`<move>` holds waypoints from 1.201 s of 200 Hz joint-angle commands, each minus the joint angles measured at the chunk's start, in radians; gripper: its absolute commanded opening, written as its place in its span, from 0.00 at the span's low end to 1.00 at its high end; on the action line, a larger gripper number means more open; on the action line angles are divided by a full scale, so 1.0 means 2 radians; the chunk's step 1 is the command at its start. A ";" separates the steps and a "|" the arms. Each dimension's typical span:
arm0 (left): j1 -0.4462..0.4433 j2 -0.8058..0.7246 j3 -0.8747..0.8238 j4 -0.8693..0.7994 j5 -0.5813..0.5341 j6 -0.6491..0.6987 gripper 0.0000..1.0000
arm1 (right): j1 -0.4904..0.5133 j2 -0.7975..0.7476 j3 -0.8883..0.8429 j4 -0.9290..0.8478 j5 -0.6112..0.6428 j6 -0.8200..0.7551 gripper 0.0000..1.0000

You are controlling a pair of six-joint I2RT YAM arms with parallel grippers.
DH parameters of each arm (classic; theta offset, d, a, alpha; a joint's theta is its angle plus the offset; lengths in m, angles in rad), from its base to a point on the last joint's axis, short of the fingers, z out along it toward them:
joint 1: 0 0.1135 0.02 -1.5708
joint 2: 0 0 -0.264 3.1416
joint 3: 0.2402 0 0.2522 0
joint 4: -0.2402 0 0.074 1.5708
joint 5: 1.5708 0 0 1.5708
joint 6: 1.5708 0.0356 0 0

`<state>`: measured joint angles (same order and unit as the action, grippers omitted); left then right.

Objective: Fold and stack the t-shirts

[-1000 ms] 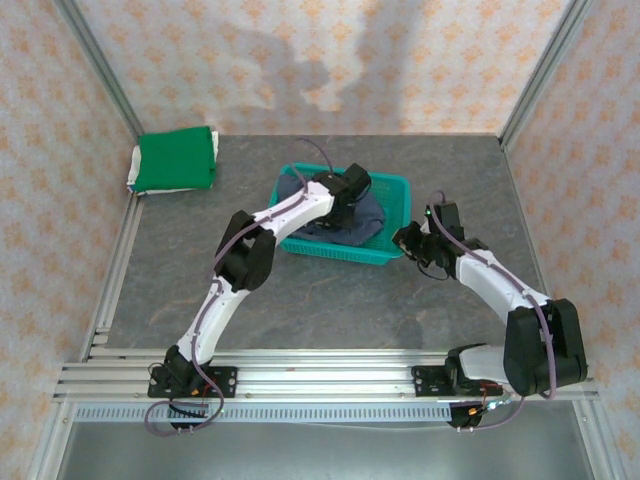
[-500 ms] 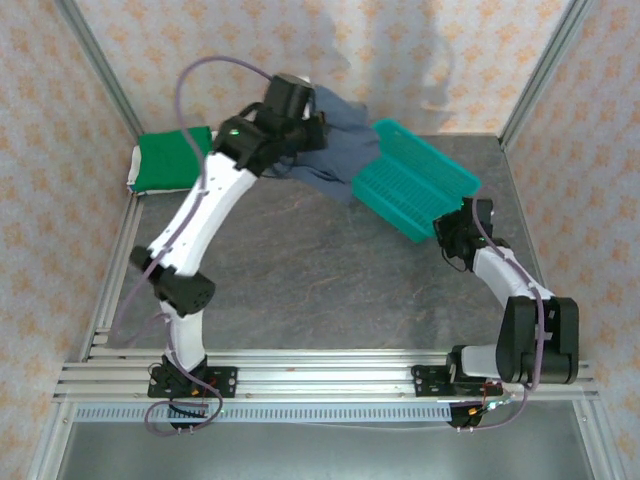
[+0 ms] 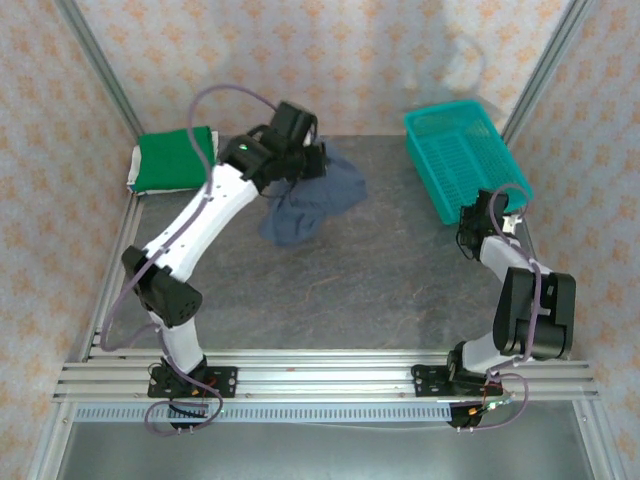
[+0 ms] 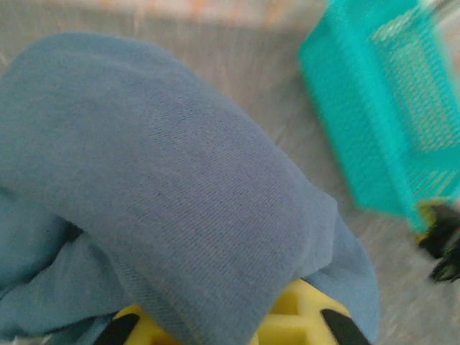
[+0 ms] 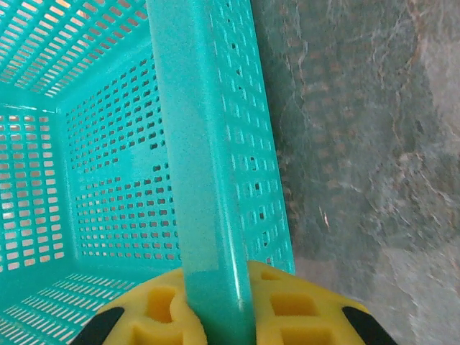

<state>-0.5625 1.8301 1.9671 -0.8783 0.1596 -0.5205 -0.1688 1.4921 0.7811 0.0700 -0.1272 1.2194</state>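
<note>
1. Looking down from above, I see the crumpled soft slate-blue cloth t-shirt (image 3: 310, 205) hanging above the grey stone-patterned table (image 3: 350, 290), held by the left gripper (image 3: 302, 160) at its far edge. The folded bright green cloth t-shirt (image 3: 176, 158) sits far left. Spreading the blue one flat seems next, and there is open room nearer.
2. Left wrist: blue cloth drapes over the fingers (image 4: 291, 323); they pinch it.
3. Right wrist: the right gripper (image 5: 215, 309) pinches the rim of the teal plastic mesh basket (image 5: 108, 180).

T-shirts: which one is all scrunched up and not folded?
The slate-blue t-shirt, held up in a rumpled bunch by the left gripper. The green t-shirt is folded flat on a white t-shirt at the far left corner.
</note>
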 commanded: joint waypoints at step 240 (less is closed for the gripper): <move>0.067 -0.318 -0.480 0.041 -0.045 -0.138 1.00 | 0.001 0.107 0.186 -0.164 -0.090 -0.036 0.99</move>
<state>-0.4488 1.2213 1.0538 -0.8467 0.0566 -0.7605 -0.1730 1.8431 1.2057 -0.1951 -0.1875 1.3106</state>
